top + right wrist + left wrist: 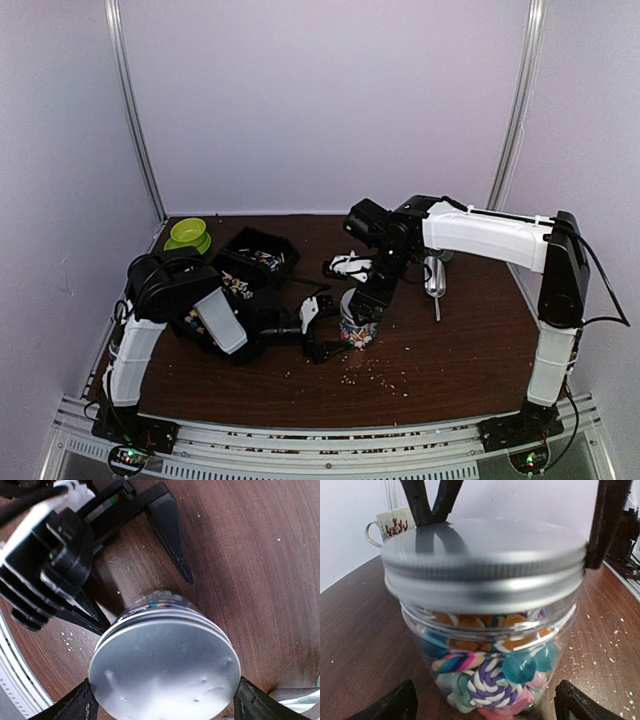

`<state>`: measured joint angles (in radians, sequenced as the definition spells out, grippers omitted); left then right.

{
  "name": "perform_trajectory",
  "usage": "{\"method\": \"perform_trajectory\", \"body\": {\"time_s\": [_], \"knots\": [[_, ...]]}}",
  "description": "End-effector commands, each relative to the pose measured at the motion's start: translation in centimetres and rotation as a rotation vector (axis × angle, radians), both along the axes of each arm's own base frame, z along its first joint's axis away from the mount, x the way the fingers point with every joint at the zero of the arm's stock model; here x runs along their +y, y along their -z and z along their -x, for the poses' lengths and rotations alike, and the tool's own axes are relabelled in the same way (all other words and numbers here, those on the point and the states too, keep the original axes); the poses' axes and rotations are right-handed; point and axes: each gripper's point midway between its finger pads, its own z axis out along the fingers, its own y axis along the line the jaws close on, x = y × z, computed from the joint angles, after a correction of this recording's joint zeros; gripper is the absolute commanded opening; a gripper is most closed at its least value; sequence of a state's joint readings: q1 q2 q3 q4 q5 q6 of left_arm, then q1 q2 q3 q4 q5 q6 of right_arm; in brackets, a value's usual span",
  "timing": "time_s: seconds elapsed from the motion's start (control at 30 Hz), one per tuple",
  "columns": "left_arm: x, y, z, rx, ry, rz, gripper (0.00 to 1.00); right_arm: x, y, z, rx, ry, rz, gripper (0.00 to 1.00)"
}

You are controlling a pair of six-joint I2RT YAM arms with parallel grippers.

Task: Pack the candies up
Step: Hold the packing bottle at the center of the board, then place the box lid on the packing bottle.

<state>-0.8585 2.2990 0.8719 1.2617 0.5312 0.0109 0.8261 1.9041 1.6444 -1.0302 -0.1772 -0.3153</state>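
A clear jar with a silver screw lid stands mid-table, filled with candies: striped, swirled, teal, pink and orange. My left gripper is open, with one fingertip on each side of the jar's base and neither touching it. My right gripper hangs over the jar, open, with its fingertips close beside the lid's rim. I cannot tell whether they touch it. More candies lie in a black bin at the left.
A green bowl sits at the back left. A white mug with a red pattern stands behind the jar, to the right. Pale crumbs are scattered on the brown table in front of the jar.
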Motion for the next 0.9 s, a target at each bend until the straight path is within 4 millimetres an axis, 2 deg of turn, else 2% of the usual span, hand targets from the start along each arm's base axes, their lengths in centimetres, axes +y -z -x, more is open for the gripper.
{"method": "perform_trajectory", "body": {"time_s": [0.0, 0.03, 0.6, 0.87], "knots": [[-0.33, -0.37, 0.12, -0.036, 0.014, 0.022, 0.98, 0.59, -0.77, -1.22, -0.038, 0.004, -0.009, 0.95], [-0.33, -0.32, 0.1, -0.036, 0.013, 0.021, 0.98, 0.58, -0.71, -1.23, -0.036, 0.003, -0.007, 1.0], [-0.35, -0.12, 0.04, -0.033, 0.011, 0.015, 0.98, 0.84, -0.88, -0.33, -0.013, -0.001, -0.063, 1.0], [-0.36, -0.11, 0.09, -0.032, 0.013, 0.015, 0.98, 0.92, -0.76, -0.75, -0.003, 0.037, -0.107, 1.0]]}}
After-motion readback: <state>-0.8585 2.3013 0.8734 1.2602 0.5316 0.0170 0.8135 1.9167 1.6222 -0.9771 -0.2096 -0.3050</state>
